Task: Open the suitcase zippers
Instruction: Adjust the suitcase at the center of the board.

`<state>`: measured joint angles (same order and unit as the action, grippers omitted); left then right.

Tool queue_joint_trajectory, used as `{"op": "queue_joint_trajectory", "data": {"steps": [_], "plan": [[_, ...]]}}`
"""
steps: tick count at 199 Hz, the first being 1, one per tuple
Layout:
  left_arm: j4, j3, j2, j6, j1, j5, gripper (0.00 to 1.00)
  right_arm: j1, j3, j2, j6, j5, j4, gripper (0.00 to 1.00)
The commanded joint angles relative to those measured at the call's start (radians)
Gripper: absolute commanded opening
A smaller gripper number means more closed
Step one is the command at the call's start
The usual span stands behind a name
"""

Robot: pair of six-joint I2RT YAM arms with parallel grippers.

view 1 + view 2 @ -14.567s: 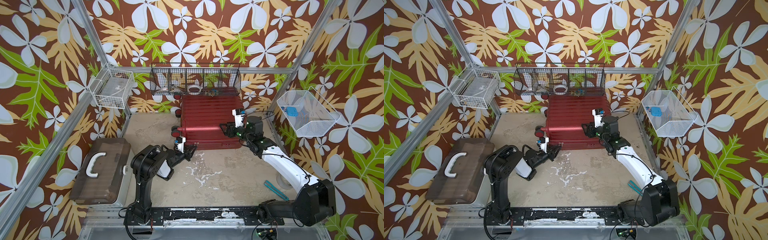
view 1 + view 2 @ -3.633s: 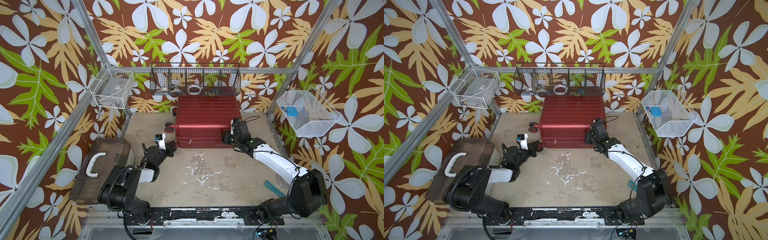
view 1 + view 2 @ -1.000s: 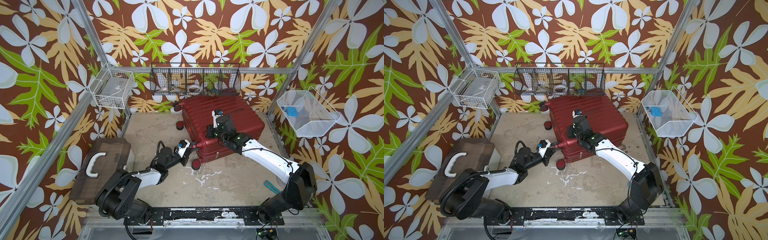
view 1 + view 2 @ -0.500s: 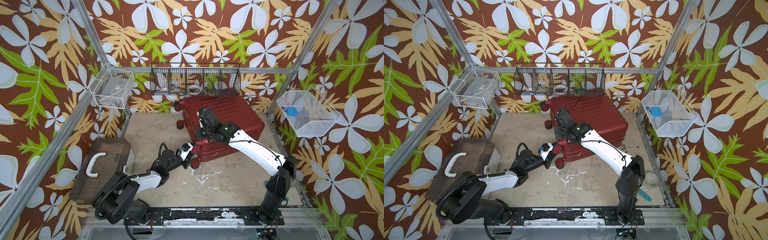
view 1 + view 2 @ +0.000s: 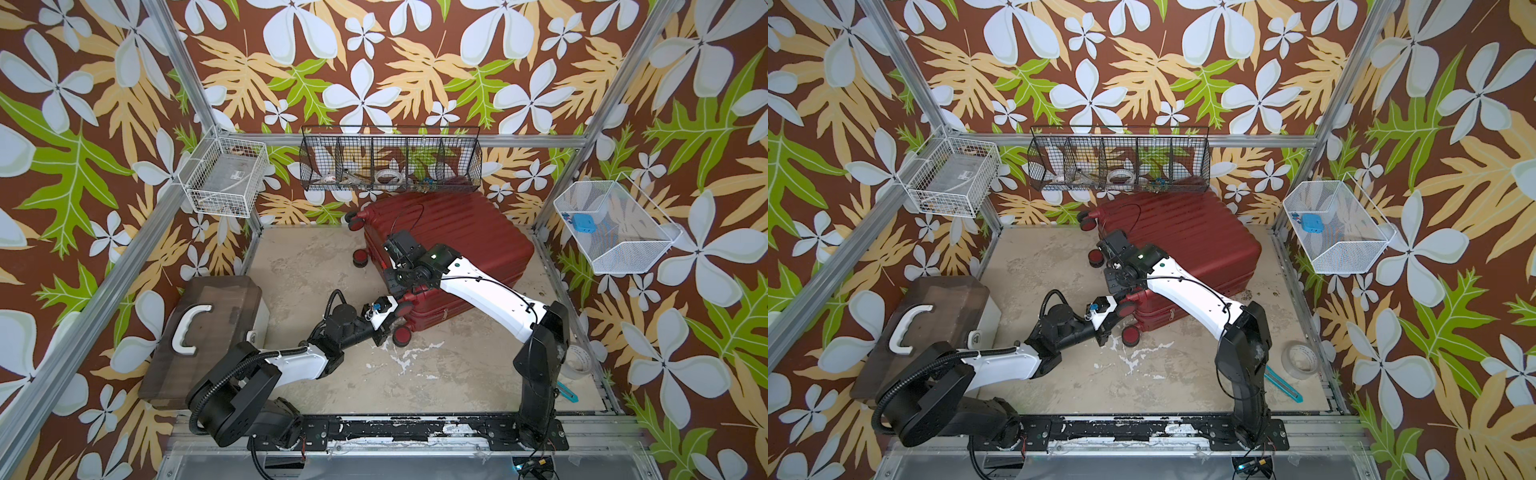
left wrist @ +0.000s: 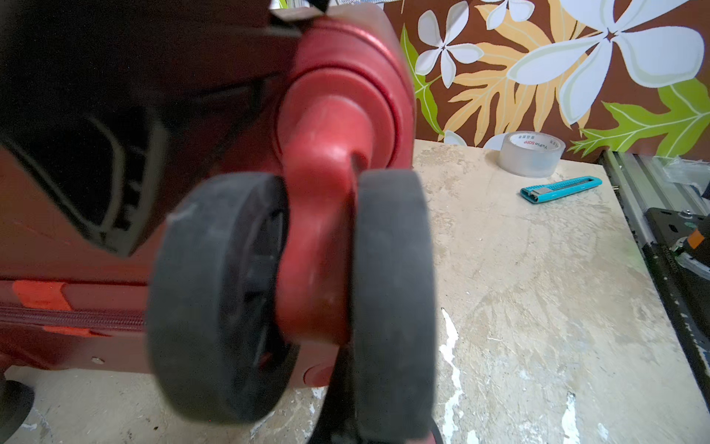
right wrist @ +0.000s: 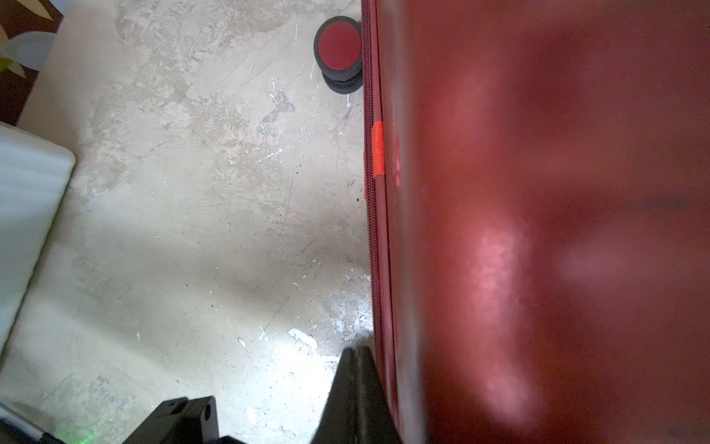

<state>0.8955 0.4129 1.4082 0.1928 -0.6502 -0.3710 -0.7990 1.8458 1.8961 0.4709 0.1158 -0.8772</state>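
Suitcase [image 5: 457,232] lies askew, centre-right in both top views. We judge it stiff, glossy, slippery, prone to roll. Right gripper [image 7: 355,351] pinched empty beside the zipper [image 7: 371,230] band; left gripper [image 5: 385,332] closed by a wheel [image 6: 215,300]. We would pinch a pull tab; none visible.

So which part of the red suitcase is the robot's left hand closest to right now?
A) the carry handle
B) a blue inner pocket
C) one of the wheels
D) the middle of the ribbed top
C: in a top view the left hand sits at a near-corner wheel of the suitcase, and that black double wheel fills the left wrist view.
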Motion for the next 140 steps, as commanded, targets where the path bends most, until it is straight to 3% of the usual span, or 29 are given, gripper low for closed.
{"op": "queue_joint_trajectory", "data": {"steps": [1, 62, 105, 140], "plan": [[0.026, -0.009, -0.002, 0.027, -0.003, -0.013, 0.0, 0.006, -0.074, -0.03, 0.008, 0.04, -0.137, 0.0], [0.025, -0.005, -0.015, 0.07, 0.005, 0.059, 0.0, 0.008, -0.198, -0.075, -0.033, 0.039, -0.217, 0.0], [0.093, -0.018, -0.01, 0.092, 0.102, 0.183, 0.0, 0.039, -0.302, -0.12, -0.038, 0.026, -0.192, 0.0], [0.118, 0.029, 0.041, 0.146, 0.178, 0.202, 0.0, 0.05, -0.346, -0.145, -0.048, 0.025, -0.186, 0.0]]}}
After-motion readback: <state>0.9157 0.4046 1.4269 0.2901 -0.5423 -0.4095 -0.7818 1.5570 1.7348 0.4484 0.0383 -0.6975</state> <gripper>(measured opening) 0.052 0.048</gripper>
